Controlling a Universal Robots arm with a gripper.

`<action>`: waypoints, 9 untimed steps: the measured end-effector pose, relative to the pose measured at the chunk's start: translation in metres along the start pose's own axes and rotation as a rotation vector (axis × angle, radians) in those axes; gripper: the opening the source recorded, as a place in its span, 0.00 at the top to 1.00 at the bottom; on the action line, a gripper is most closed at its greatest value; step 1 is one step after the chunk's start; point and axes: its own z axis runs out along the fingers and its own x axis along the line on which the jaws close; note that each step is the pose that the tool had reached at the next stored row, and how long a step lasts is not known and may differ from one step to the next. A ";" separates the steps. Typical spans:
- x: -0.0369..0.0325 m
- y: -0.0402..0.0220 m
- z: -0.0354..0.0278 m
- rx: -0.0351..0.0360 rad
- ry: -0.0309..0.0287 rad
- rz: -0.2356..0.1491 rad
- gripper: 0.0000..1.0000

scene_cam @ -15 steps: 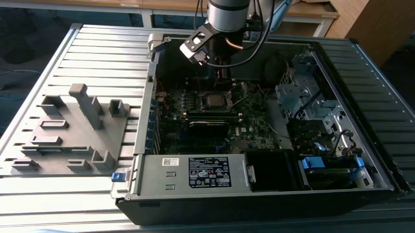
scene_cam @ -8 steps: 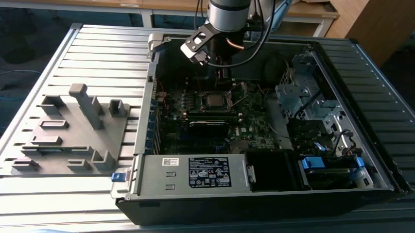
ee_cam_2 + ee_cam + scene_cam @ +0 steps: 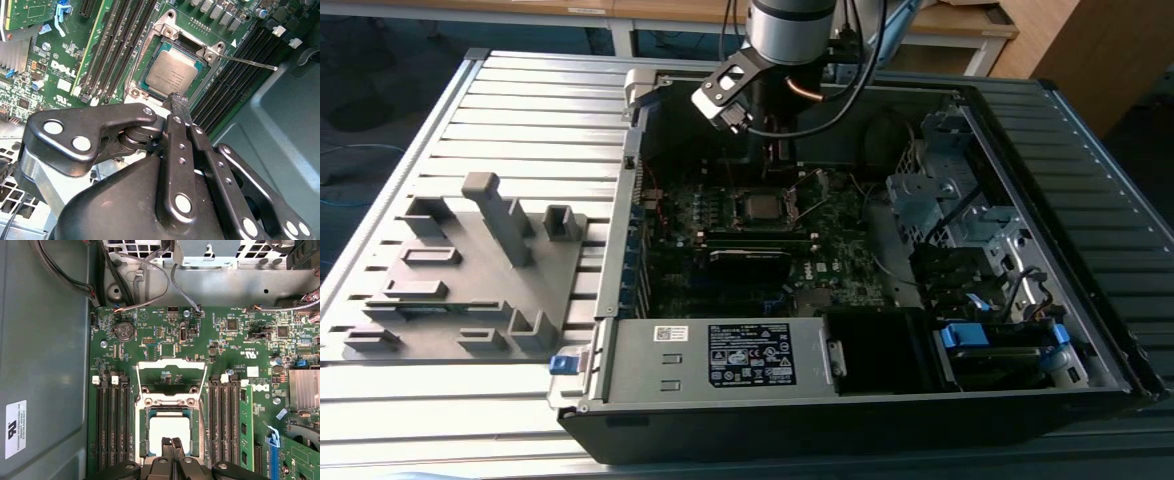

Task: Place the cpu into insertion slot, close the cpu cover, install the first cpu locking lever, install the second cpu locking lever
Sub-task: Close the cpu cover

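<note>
Position: end effector just above one edge of the cpu, slim black fingers pressed together, apparently gripping nothing. The flat, dull-silvery square is seated in the insertion slot, with green board around it. The cpu cover, a windowed metal frame, is hinged open. A thin wire lever juts free.

"What does the arm look like?"
"A smooth silver-grey cylinder, with a black block mounted beside it and dark cables looping off."
"And the gripper?"
"Matte black linkage bars with rounded ends, pinned by shiny silver rivets. The fingertips are slim."
</note>
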 end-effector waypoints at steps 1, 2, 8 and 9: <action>0.0000 0.0000 -0.0004 -0.0001 0.0001 0.000 0.89; 0.0000 0.0001 -0.0009 -0.0001 0.0001 0.000 0.89; 0.0001 0.0036 -0.0017 -0.0001 0.0002 0.000 0.89; 0.0001 0.0044 -0.0017 -0.0002 0.0002 0.000 0.89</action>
